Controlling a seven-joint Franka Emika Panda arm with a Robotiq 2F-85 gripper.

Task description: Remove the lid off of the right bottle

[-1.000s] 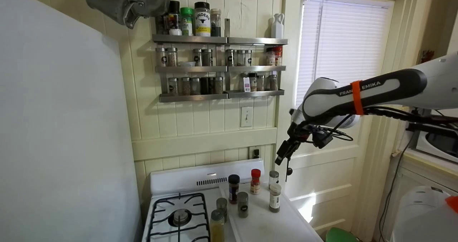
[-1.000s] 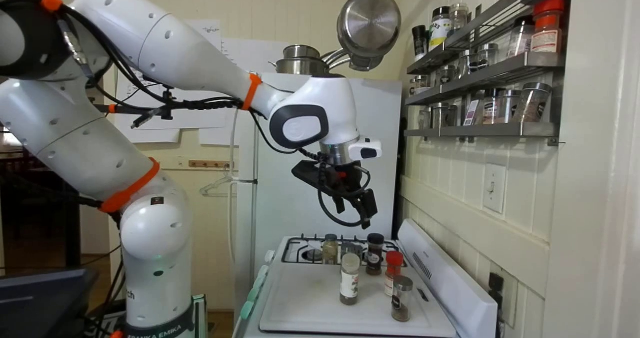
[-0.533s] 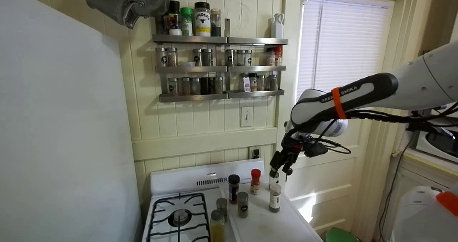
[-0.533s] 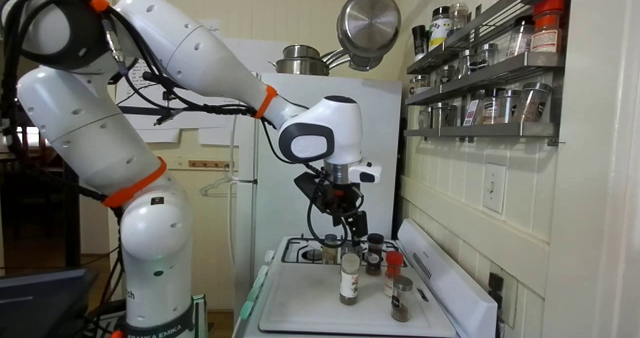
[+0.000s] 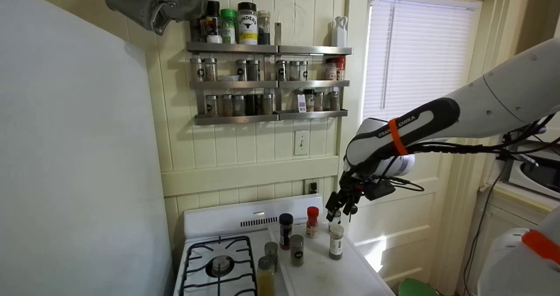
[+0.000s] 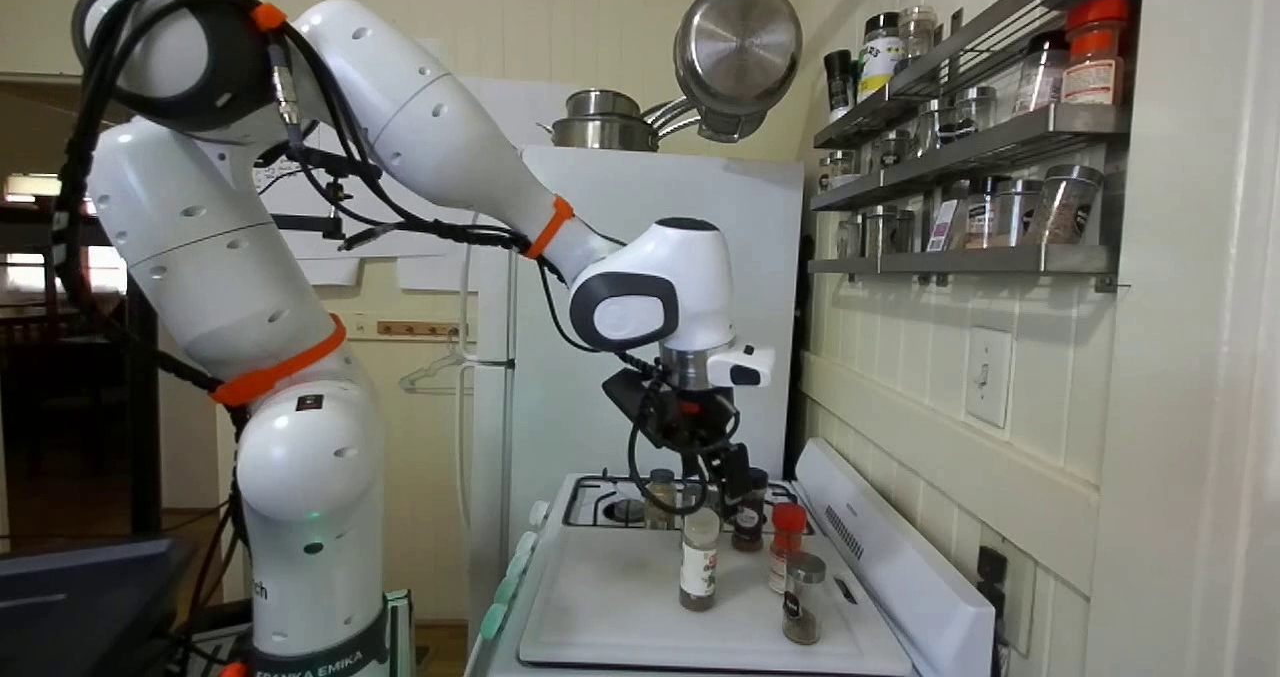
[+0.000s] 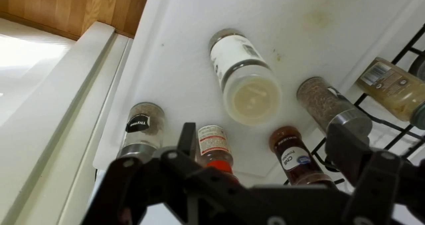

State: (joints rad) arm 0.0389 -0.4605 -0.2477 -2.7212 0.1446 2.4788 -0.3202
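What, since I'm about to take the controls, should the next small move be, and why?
I'd probably lower the open tool toward the white-lidded bottle, apparently the target: in the wrist view, the bottle's lid is on, between the two fingers.

The Franka Emika Panda arm [image 6: 200,247] arches high, its forearm [image 6: 440,132] sloping down to the wrist [image 6: 700,282]; the claw [image 7: 262,138] points obliquely downward, fingers [image 7: 188,140] spread wide.

Steel pots [image 6: 603,135] atop white fridge [image 6: 765,267]
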